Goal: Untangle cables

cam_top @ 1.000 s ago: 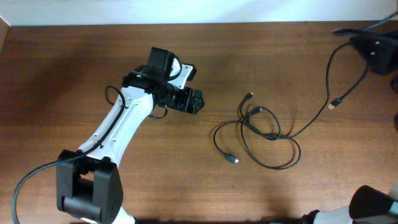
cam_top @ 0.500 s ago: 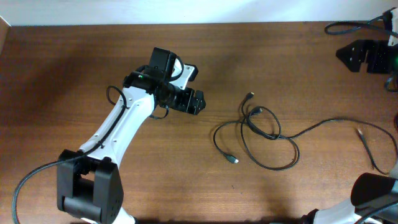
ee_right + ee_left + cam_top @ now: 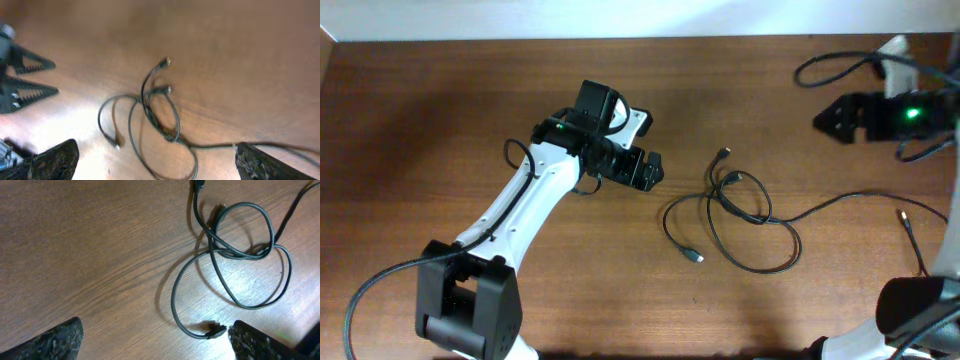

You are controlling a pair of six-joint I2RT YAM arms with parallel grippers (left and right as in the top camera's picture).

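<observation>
Cables [image 3: 740, 212]: two thin black cords tangled in loops on the bench [image 3: 440, 110], right of centre, with one tail trailing right.
Left claw [image 3: 655, 170]: fingers apart, empty, just left of the tangle.
Right claw [image 3: 820, 118]: fingers apart, empty, at the far right.

No text, label, brand, number or sign can be read in any of the views. Nothing legible is carried by the cables [image 3: 758, 220] or by the counter [image 3: 440, 120]. Any marking there is too small or too blurred to be made out.
</observation>
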